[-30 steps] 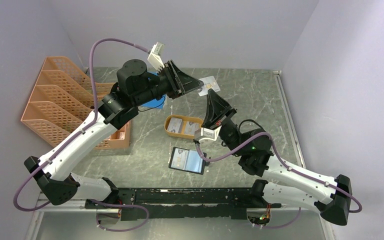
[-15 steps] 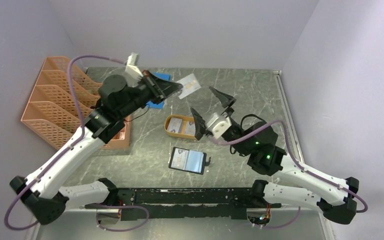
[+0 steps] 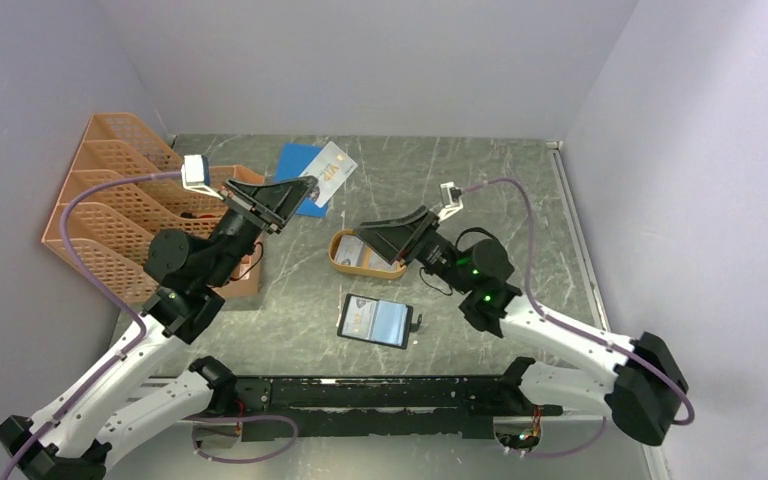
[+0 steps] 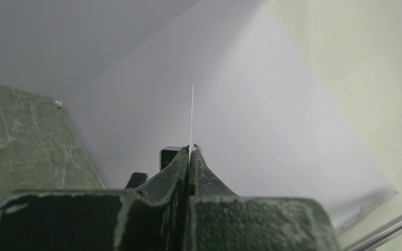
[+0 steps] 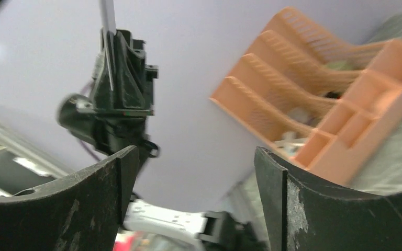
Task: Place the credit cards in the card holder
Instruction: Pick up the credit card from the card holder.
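top external: card holder (image 3: 375, 320) lies open on worktop (image 3: 480, 190), well apart from both pincers | right pincer (image 3: 368, 238) spread wide, holding nothing, over orange dish (image 3: 337, 262) with credit cards (image 3: 353, 250) | left pincer (image 3: 303, 187) pinching one card (image 3: 332, 172), raised over blue sheet (image 3: 293, 158) | left wrist shows that card edge-on between pressed fingers

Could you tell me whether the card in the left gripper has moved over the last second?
Yes: the card moved left, now over the blue sheet and its right edge.
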